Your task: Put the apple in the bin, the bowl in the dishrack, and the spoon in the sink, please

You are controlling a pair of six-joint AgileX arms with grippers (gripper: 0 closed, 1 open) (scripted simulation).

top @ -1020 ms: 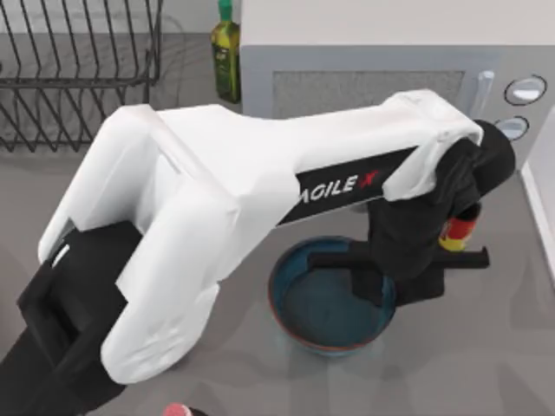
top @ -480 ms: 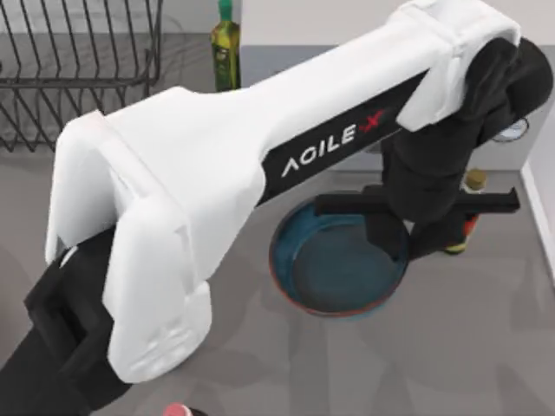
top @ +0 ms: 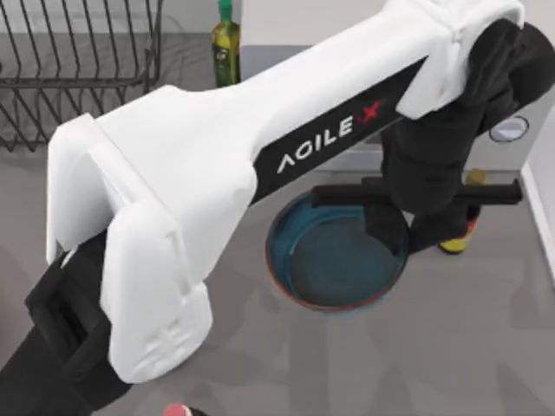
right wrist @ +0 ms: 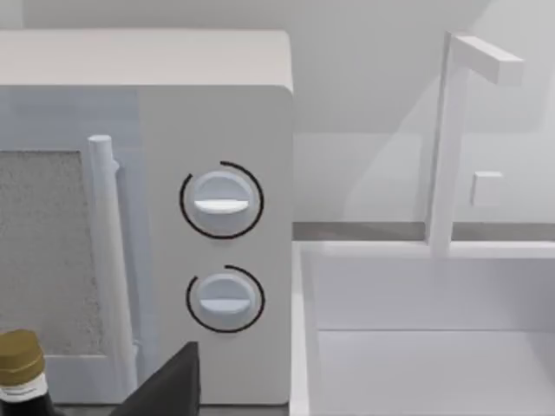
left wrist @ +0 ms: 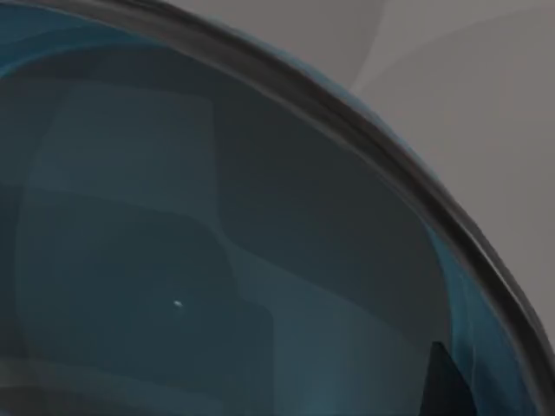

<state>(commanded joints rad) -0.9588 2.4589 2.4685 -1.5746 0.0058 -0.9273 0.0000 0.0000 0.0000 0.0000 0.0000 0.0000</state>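
The left gripper (top: 395, 234), a black block beneath a flat crossbar, sits at the right-hand rim of the bowl (top: 334, 260), clamped on that rim. The bowl is round and deep, glossy teal inside with a thin reddish-brown lip, and the left wrist view looks straight into its smooth curved interior (left wrist: 217, 260). Just right of the gripper stands a dark sauce bottle (top: 460, 234) with a red and yellow label. The smooth white arm shell (top: 260, 147) slants across the grey table (top: 468, 347) towards the near left. At far left is the dark thin-wire dishrack (top: 78, 69); beside it a green glass oil bottle (top: 225, 48). The right wrist view faces a white microwave (right wrist: 217, 113) with two round dials and a pale boxy sink (right wrist: 416, 347).
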